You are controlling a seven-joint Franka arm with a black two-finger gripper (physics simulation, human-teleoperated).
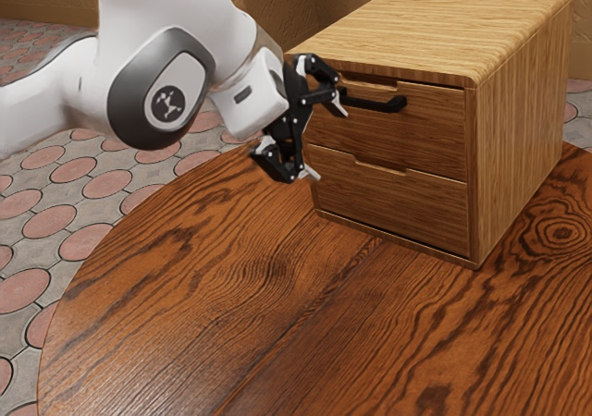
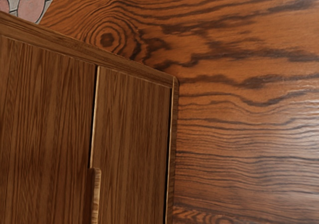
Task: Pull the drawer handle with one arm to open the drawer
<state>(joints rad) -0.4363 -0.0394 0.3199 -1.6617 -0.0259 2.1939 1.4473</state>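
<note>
— Where is my gripper right now?

— Your black two-finger gripper (image 1: 326,143) is hovering at the front corner of the light-brown wooden two-drawer cabinet (image 1: 518,139), on the side toward the exterior view's left. The white robot arm (image 1: 166,65) is reaching in from that side. The cabinet is standing on the round dark-stained wooden desk (image 1: 277,324).

— And the fingers?

— Your fingers (image 1: 326,81) are standing spread wide, one above the other, and they are grasping nothing. The upper one is lying right at the near end of the dark bar-shaped drawer handle (image 1: 375,103); whether it is touching the bar, I cannot tell. The lower one is hanging in front of the lower drawer (image 1: 398,203), clear of the desk.

— Where is the handle itself?

— It is running along the top of the upper drawer (image 1: 407,134), standing off the front. That drawer's front is lining up with the lower drawer's front, so it is looking shut.

— What is the wrist camera giving you?

— It is looking along both drawer fronts, with a pale wooden lip (image 2: 94,194) sitting at the seam between them. Past the cabinet's edge the desk's grain is showing, and a corner of the reddish round-tiled floor (image 2: 30,2).
</note>
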